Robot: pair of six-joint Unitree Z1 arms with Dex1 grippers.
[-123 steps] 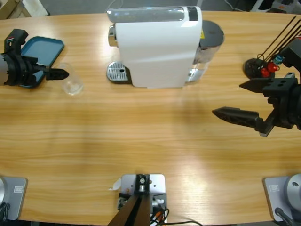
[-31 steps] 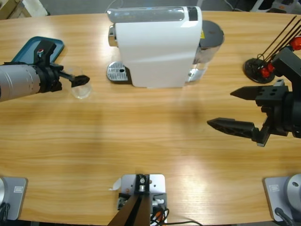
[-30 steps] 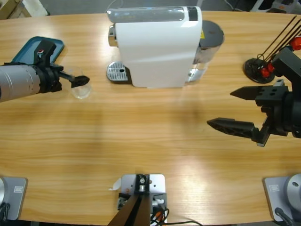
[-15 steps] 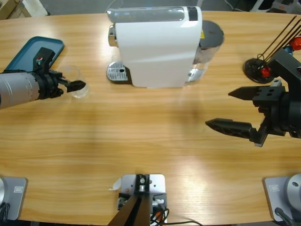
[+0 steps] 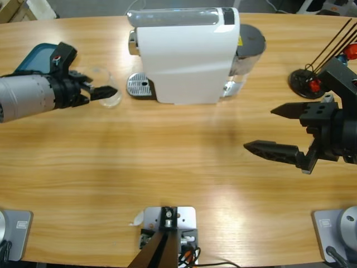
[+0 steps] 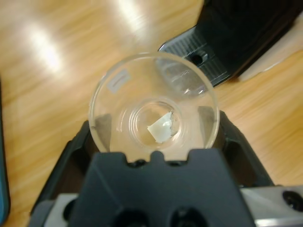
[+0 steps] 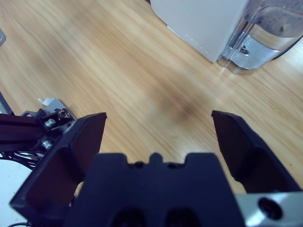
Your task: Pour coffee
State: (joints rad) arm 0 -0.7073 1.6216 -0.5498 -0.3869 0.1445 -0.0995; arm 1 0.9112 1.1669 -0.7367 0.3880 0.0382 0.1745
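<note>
Left gripper (image 5: 106, 92) has the clear glass (image 6: 154, 111) pinched between its two black jaws, one on each side of the glass, and it's carrying it near the far left of the table (image 5: 178, 162). The glass stands upright, mouth toward the wrist camera, and there's no coffee in it: just a pale scrap on the bottom, a label by the look of it. No dark liquid shows anywhere.

Here's what the next move turns on, by my reading: the drip tray (image 5: 139, 85) of the white coffee machine (image 5: 187, 53) sits just beyond the glass, straight off the jaw tips, with a little bare wood between them. The arm's long axis runs along the far edge toward the machine, so a short push forward should seat the glass under the spout. The teal tray (image 5: 36, 56) is behind it at the far left corner.

Right gripper (image 5: 281, 129) hangs wide apart, holding nothing, over the right end of the table, well clear of the glass; the capsule stand (image 5: 305, 80) is near it at the far right. Left arm is plainly the nearer one
</note>
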